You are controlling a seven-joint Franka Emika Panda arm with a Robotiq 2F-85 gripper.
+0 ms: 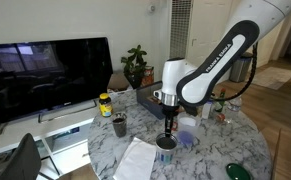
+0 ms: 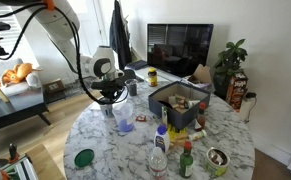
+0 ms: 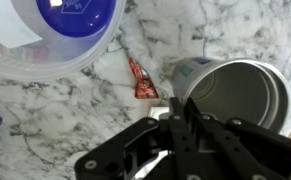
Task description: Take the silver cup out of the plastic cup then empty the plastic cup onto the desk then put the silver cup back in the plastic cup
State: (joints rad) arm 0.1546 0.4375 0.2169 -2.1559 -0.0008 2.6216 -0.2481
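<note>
The silver cup [image 3: 237, 92] stands upright, at or just above the marble desk [image 3: 55, 115], beside the plastic cup [image 3: 45, 30], which holds something blue. My gripper [image 3: 179, 108] is closing at the near rim of the silver cup. In an exterior view the gripper [image 1: 168, 124] points straight down on the silver cup [image 1: 166, 143], with the plastic cup [image 1: 186, 134] next to it. In an exterior view the gripper [image 2: 113, 100] is just beside the plastic cup [image 2: 124, 121]. A small red wrapper [image 3: 142, 80] lies on the desk between the two cups.
A dark brown cup [image 1: 119, 125] and a yellow-lidded jar [image 1: 105, 103] stand on the desk [image 1: 220, 150]. White paper [image 1: 135, 160] lies near its edge. A box of items [image 2: 180, 102], a clear bottle [image 2: 160, 155], small bottles and a green lid [image 2: 83, 157] share the desk.
</note>
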